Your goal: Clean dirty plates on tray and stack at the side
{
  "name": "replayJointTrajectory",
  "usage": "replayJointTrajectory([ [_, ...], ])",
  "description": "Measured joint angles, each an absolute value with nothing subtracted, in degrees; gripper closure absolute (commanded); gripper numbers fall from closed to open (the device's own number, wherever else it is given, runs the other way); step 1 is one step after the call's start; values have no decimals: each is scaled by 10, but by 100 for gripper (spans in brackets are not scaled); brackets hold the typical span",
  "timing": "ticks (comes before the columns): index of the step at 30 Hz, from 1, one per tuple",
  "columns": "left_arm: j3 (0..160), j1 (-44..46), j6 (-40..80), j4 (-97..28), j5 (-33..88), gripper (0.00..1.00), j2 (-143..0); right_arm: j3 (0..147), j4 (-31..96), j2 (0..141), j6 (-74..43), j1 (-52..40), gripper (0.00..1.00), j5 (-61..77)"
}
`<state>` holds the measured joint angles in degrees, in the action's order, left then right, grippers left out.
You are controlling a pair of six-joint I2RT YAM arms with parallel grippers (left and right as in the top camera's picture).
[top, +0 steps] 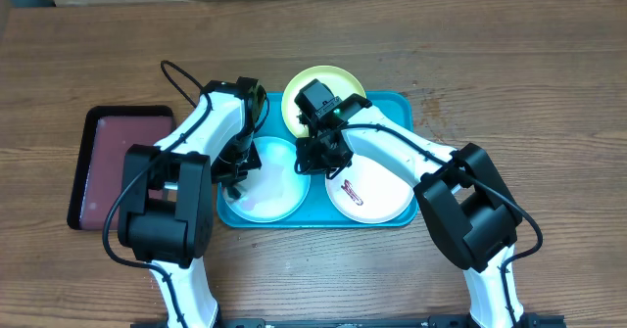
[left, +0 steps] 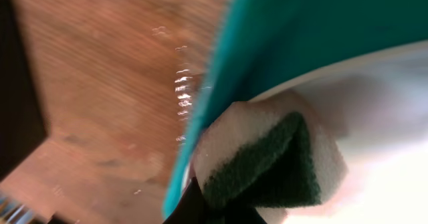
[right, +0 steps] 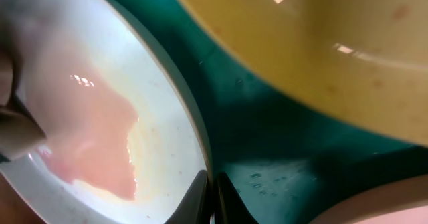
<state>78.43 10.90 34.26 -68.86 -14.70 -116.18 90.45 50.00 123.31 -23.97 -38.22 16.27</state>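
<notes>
Wood-grain tabletop (top: 490,54), brown and matte, carries everything. At far left lies a small maroon tray (top: 108,162), rectangular with a black rim. Next, the left claw (top: 238,176) is clenched on a sponge (left: 267,164), soft white foam with a coarse dark-green scouring face, pressed onto the light blue plate (top: 269,186). That plate is round, smooth plastic coated in a wet pinkish film, and sits in the left half of the teal tray (top: 397,108), a glossy rectangle with rounded corners and a raised rim at the table's middle. The right claw (right: 212,200) is clenched, tips meeting at this plate's rim; whether they nip it I cannot tell. The yellow-green plate (top: 294,103) overlaps the tray's far edge. The white plate (top: 377,186), near right, shows a red-brown smear (top: 353,193).
</notes>
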Motion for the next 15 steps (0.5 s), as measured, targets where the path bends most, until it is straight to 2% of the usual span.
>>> replayJointTrajectory([
  [8,918,100,411,-824,-218,96,-1174,905,514,1233,-239,-378,96,165],
  [15,996,84,416,-820,-175,96,-1124,916,537,1233,-234,-376,96,163],
])
